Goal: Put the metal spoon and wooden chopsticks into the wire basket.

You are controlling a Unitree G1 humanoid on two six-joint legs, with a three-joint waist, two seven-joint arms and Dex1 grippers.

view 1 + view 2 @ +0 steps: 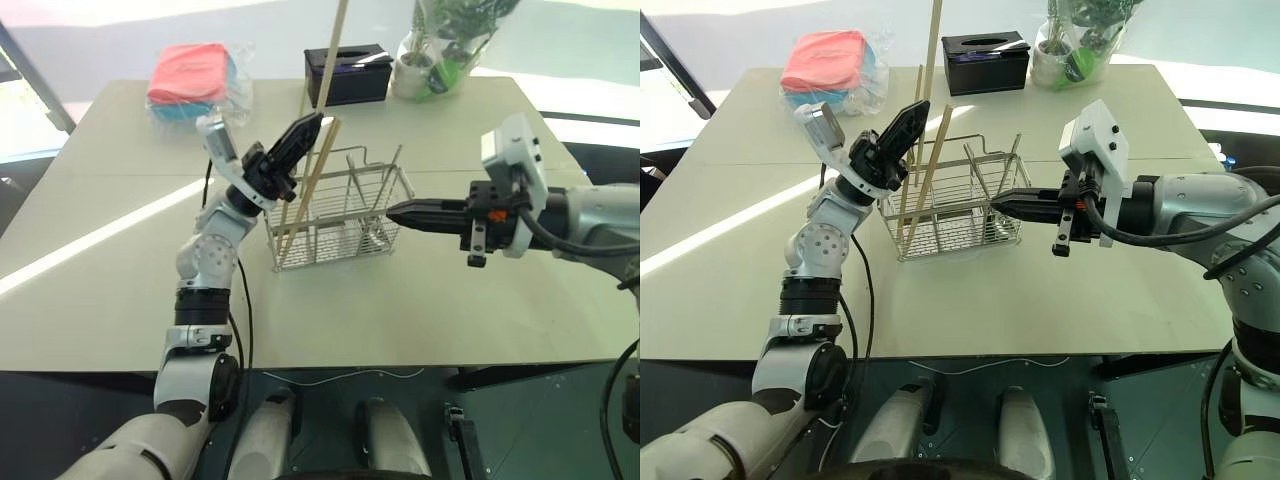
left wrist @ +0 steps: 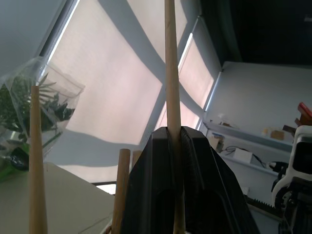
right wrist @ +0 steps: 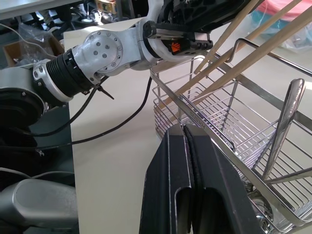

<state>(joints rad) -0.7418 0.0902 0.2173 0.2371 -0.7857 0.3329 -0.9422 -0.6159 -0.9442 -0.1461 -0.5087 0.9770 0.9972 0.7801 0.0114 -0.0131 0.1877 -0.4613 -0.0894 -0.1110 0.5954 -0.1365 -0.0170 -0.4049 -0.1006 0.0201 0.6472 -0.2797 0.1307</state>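
No readable text anywhere (labels, brands, numbers).

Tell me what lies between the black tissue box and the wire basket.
Only bare tabletop separates the black tissue box from the wire basket in the right eye view; the chopstick held by the left gripper rises just left of that stretch.

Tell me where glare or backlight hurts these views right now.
Left eye view: a bright sun streak crosses the table, and the top edge is washed out. Left wrist view: the held chopstick stands against bright window blinds, fingers dark. Right wrist view: evenly lit, wire basket readable.
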